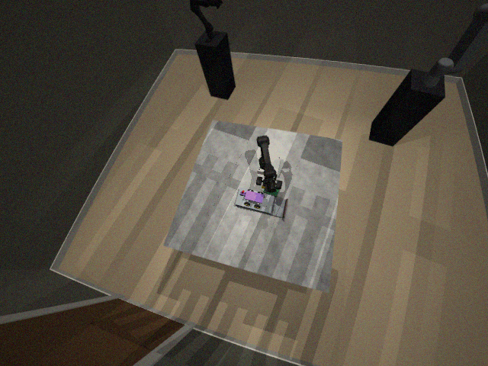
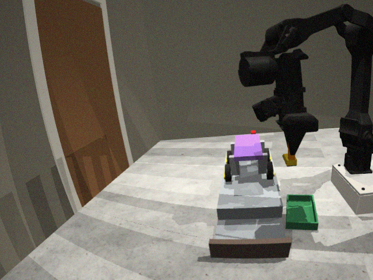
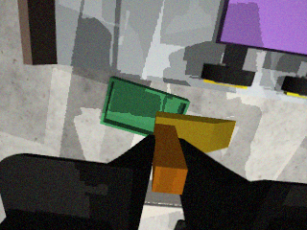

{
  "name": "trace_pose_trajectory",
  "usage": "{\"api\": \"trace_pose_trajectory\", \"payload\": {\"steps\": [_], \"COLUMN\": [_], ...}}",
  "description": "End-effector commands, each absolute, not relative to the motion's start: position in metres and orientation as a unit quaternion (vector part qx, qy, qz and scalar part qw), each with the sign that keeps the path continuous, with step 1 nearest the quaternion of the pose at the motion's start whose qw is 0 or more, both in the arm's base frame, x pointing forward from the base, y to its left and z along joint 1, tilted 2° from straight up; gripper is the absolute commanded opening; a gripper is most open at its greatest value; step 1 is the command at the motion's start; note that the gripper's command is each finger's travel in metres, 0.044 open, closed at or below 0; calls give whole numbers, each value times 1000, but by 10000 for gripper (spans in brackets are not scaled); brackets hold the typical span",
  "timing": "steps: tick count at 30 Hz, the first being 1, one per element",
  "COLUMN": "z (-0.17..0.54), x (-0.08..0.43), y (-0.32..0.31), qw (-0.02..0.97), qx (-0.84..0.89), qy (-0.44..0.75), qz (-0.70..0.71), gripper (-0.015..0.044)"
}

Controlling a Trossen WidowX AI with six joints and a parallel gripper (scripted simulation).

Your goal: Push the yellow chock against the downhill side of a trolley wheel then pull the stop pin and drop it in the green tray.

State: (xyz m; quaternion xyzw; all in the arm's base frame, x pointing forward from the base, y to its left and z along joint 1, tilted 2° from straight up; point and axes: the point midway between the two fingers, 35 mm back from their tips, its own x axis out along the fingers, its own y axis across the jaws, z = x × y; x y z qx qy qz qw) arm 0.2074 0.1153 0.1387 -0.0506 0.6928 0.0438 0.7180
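My gripper [image 2: 291, 153] [image 3: 164, 143] is shut on the orange handle of the yellow chock [image 2: 289, 160] [image 3: 208, 134]. It holds the chock in the air beside the ramp [image 2: 230, 202] [image 3: 139, 40], on the tray's side, clear of the wheels. The purple trolley [image 1: 253, 196] [image 2: 248, 146] [image 3: 269, 24] stands on the ramp's upper part. The red-headed stop pin [image 1: 242, 192] [image 2: 253, 132] is at its uphill end; its shaft is hidden. The green tray [image 2: 301, 210] [image 3: 134, 103] lies beside the ramp and looks empty. The chock's black base is not visible.
A dark brown end board [image 2: 250, 248] [image 3: 43, 31] stands across the ramp's low end. My arm's pale base block [image 2: 361, 197] stands beyond the tray. Two black pedestals [image 1: 216, 66] [image 1: 408, 106] with other arms stand far off.
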Motion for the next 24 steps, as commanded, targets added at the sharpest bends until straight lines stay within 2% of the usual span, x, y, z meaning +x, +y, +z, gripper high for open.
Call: {"api": "trace_pose_trajectory", "payload": {"steps": [1,9,24], "z": [139,138,135], "x": [210,216,231], "y": [130,164,172], "qw": [721,722,723], "qx": [-48,-47,-83], "qy": [690,689,686], "qz": [43,44,7], "gripper": [0,0,0]}}
